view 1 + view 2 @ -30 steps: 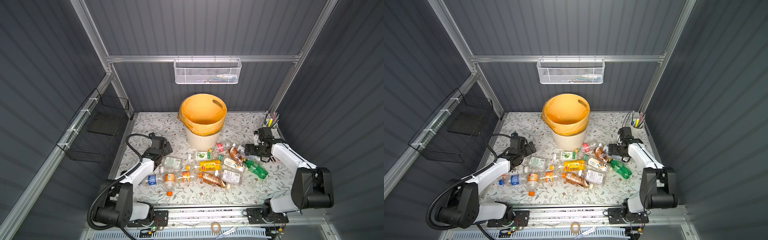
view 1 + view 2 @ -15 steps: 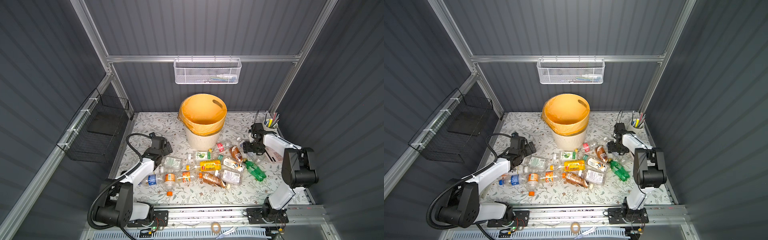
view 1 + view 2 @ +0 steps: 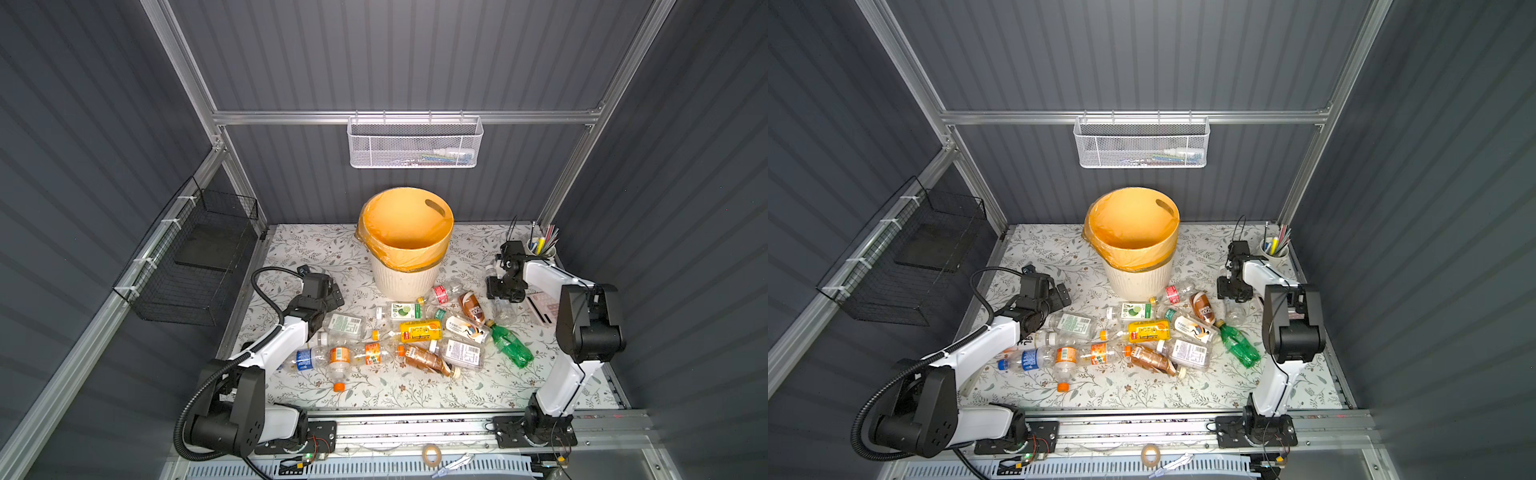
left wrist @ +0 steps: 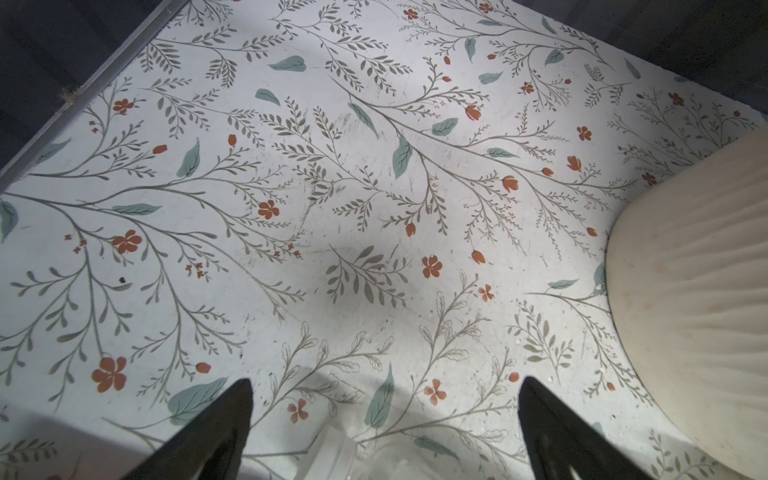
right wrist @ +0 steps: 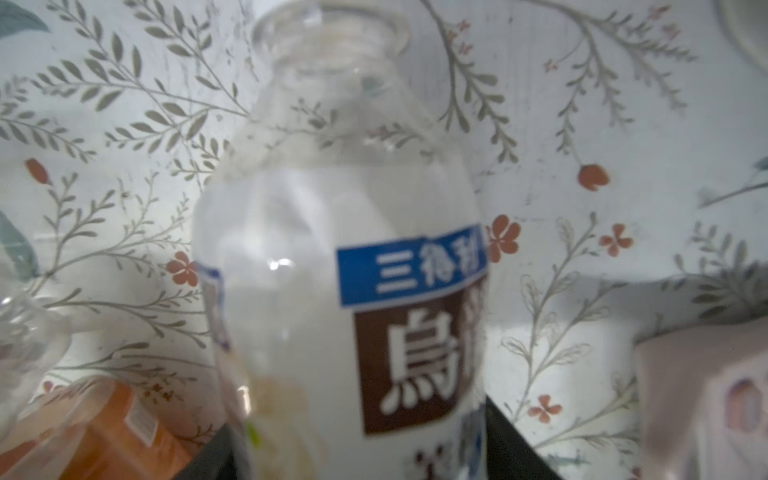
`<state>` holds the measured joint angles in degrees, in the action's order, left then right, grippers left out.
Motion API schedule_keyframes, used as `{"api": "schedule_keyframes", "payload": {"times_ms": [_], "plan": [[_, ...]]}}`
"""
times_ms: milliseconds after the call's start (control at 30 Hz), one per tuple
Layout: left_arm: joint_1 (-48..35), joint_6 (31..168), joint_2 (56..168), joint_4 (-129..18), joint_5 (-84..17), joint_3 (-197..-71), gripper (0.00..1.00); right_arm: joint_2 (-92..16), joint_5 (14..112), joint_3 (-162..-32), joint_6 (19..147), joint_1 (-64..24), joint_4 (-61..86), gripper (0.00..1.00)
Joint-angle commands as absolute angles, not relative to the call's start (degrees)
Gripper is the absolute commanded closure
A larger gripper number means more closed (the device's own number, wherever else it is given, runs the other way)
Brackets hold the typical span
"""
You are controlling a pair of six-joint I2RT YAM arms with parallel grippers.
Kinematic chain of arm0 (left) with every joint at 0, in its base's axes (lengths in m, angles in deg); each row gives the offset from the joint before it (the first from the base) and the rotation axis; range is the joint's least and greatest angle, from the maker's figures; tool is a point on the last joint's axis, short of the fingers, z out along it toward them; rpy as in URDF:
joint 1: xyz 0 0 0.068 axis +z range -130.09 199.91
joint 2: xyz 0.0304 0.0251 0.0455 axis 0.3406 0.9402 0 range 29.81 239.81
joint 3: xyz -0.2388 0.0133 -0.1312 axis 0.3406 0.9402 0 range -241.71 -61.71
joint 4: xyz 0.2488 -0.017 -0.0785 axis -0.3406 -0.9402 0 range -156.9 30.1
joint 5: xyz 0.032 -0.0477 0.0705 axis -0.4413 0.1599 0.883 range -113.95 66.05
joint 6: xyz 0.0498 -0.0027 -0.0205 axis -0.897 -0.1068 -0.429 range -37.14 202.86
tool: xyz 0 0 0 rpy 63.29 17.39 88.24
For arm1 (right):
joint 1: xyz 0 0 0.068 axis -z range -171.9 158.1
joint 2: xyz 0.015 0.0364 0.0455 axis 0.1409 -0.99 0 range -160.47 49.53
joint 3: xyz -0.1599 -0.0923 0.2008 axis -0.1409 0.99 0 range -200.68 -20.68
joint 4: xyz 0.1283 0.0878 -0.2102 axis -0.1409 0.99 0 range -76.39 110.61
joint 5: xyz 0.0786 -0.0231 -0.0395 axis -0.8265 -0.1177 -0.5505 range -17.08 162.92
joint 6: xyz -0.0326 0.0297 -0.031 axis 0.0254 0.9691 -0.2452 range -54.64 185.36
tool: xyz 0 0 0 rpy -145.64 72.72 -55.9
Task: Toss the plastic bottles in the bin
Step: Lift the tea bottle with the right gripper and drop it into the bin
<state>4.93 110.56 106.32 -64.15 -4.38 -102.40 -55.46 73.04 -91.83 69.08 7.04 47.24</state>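
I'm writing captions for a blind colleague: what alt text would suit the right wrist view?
Blurred close-up of a clear plastic bottle, apparently uncapped, with a blue and brown label bearing white characters, flanked low down by two black fingers. Behind it lies a floral table cover, with an orange-brown bottle at one side.

Showing smooth white tubes and chunky black joints on the left arm (image 3: 286, 338) and the right arm (image 3: 565, 382). Sitting on black bases (image 3: 536, 431) along the silver rail (image 3: 415, 430). Trailing a fat ribbed black hose (image 3: 180, 430) above the rail's left end. Ending the left gripper (image 4: 385, 386) in two pointed black fingers (image 4: 216, 432).
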Motion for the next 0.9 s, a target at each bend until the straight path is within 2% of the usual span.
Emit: {"api": "schedule_keyframes", "payload": {"times_ms": [0,200,433,733,833,867], "plan": [[4.6,111.9,105.0,-65.5,-2.9,-102.1,0.00,-49.7,67.6,-92.4,72.8,9.6,45.2,0.41],[4.6,113.8,104.6,-65.5,-2.7,-101.8,0.00,-39.1,56.3,-94.1,80.4,14.9,43.2,0.44],[4.6,114.2,103.5,-65.0,-4.3,-101.3,0.00,-32.6,43.2,-102.0,93.6,14.7,36.4,0.44],[4.7,115.0,101.2,-65.6,-6.0,-101.0,0.00,-42.7,38.8,-125.0,102.1,-0.9,30.4,0.44],[4.6,115.0,100.9,-66.1,-6.2,-100.9,0.00,-49.4,36.9,-134.2,100.2,-6.3,31.6,0.38],[4.6,115.2,101.0,-66.5,-6.1,-101.2,0.00,-52.7,36.9,-139.0,98.6,-7.7,35.3,0.32]]}}
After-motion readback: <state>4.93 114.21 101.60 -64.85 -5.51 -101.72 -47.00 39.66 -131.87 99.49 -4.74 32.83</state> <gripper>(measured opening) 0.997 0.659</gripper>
